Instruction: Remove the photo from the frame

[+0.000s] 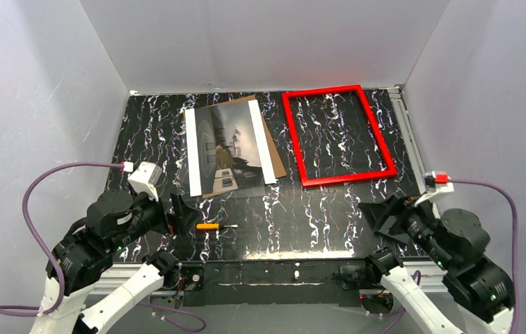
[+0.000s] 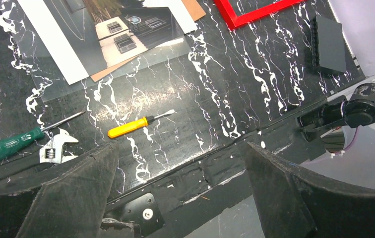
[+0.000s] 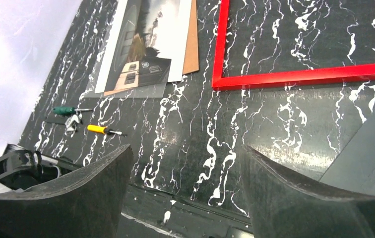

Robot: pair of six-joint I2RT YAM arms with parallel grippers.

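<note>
The photo, a dim grey-black print with white strips along both long sides, lies flat at the back middle of the table on a brown backing board. Right of it lies the red frame, with bare table showing through its opening. The photo and frame are apart. My left gripper hovers open near the front left edge, its jaws wide with nothing between them. My right gripper is open near the front right, and nothing sits between its jaws. From there, photo and frame lie ahead.
A clear sheet sticks out from under the board toward the front. A yellow-handled screwdriver lies in front of the left gripper. Further left are a green-handled screwdriver and a small wrench. Grey walls close in three sides.
</note>
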